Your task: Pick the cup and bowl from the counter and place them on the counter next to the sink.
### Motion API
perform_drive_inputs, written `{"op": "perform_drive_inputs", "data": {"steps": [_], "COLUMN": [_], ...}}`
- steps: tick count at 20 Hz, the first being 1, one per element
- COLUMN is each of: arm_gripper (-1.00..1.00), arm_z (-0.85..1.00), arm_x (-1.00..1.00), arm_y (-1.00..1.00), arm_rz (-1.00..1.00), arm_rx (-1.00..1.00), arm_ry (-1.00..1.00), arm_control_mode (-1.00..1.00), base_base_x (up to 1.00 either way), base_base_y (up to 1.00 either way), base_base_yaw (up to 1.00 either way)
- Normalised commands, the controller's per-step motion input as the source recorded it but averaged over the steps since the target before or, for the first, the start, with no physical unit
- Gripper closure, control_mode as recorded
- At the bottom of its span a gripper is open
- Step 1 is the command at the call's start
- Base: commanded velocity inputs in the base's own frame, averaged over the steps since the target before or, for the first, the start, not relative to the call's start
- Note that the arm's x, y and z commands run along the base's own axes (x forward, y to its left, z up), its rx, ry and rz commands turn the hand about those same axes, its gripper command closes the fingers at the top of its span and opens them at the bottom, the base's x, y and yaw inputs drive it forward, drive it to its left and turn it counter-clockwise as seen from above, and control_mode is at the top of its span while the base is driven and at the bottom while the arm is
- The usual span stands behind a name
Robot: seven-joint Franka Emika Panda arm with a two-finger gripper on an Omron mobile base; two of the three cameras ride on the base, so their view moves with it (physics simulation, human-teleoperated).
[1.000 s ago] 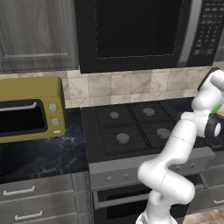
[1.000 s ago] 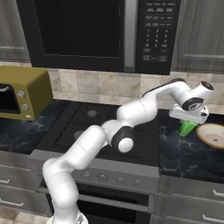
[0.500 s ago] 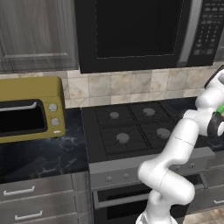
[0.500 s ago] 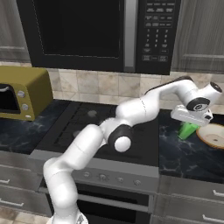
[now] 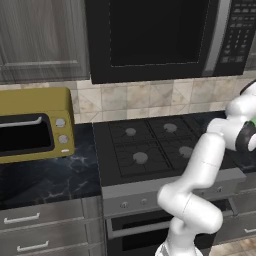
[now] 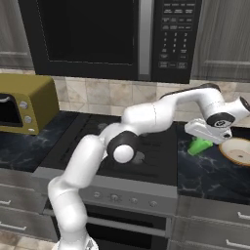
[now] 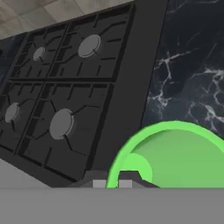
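**Cup Gripped and Tilted Above the Table, Right of the Stove**

The work surface is a glossy black marble table (image 6: 205,168) with thin white veins, carried on dark grey-brown cabinets with drawers. A black gas stove (image 5: 150,150) with four burners is set into the surface, and an oven front with a row of knobs is seen below it. A black microwave (image 5: 165,37) is mounted above the stove, flanked by grey wood wall cabinets. The wall between them is covered with beige stone tiles. A mustard-yellow toaster oven (image 5: 32,125) stands on the table just to the left of the stove.

The end effector (image 6: 207,133) is positioned over the marble just to the right of the stove. It is closed on the rim of the green cup (image 6: 199,145), which is held tilted, apparently lifted off the surface. In the hand view the open mouth of the cup (image 7: 175,157) is seen close to the camera, with the stove and veined marble below it.

The bowl (image 6: 237,151), cream inside with a golden-brown rim, rests upright on the table just to the right of the cup.
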Motion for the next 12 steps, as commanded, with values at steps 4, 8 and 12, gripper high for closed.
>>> {"op": "perform_drive_inputs", "data": {"steps": [4, 8, 12], "arm_gripper": [1.0, 1.0, 1.0], "arm_z": [0.0, 0.02, 0.4], "arm_x": [-0.34, -0.56, -0.64], "arm_y": [0.89, 0.68, 0.55], "arm_rz": [0.0, 0.0, 0.02], "arm_rx": [0.01, 0.0, 0.0], "arm_ry": [-0.2, -0.21, -0.04], "arm_control_mode": [-1.0, -1.0, -1.0], "base_base_x": [0.0, 0.0, 0.0], "base_base_y": [0.0, 0.0, 0.0], "base_base_yaw": [0.0, 0.0, 0.0]}}
